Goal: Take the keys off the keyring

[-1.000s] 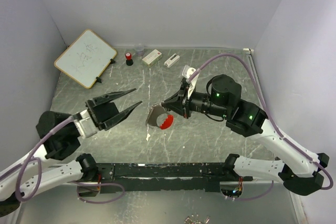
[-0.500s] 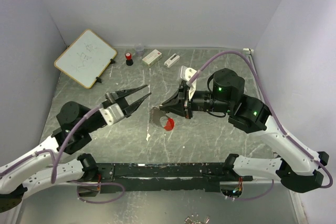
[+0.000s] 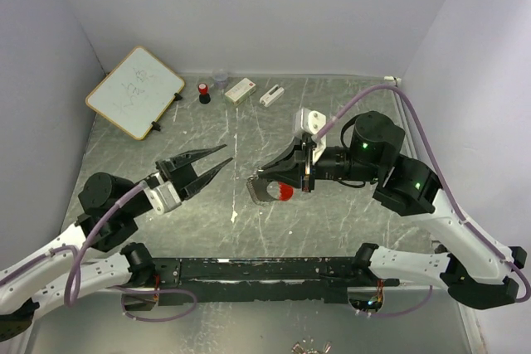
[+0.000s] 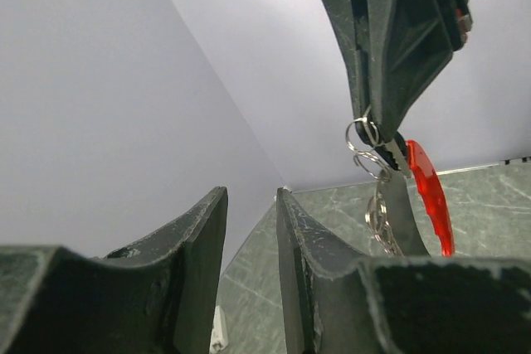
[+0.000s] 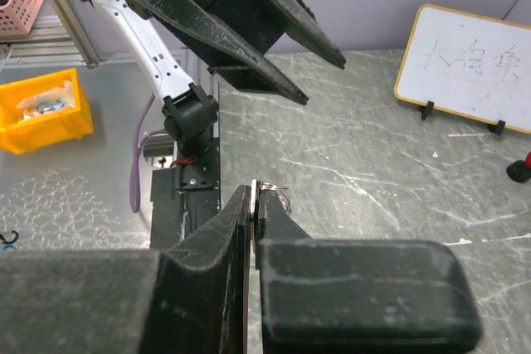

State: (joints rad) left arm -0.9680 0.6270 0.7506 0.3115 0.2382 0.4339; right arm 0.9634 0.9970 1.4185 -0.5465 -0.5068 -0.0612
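My right gripper (image 3: 259,180) is shut on the keyring (image 3: 278,193) and holds it above the table's middle. The red crescent clip (image 3: 285,194) and a grey key (image 3: 264,192) hang from it. In the left wrist view the silvery rings (image 4: 365,137), the red clip (image 4: 429,192) and the key blade (image 4: 401,213) dangle from the right gripper's fingers (image 4: 394,39). In the right wrist view my right gripper (image 5: 257,192) pinches the metal ring edge-on. My left gripper (image 3: 224,156) is open and empty, a short way left of the keyring and pointing at it; it also shows in the left wrist view (image 4: 249,201).
A small whiteboard (image 3: 135,91) stands at the back left. A red-capped black bottle (image 3: 203,93), a clear cup (image 3: 220,79) and two small white boxes (image 3: 240,89) lie along the back wall. A yellow bin (image 5: 40,109) sits beyond the table's near edge.
My left gripper swung in toward the keyring with narrower jaws, then eased back a little. My right gripper rose slightly with the keyring; the red clip swung right.
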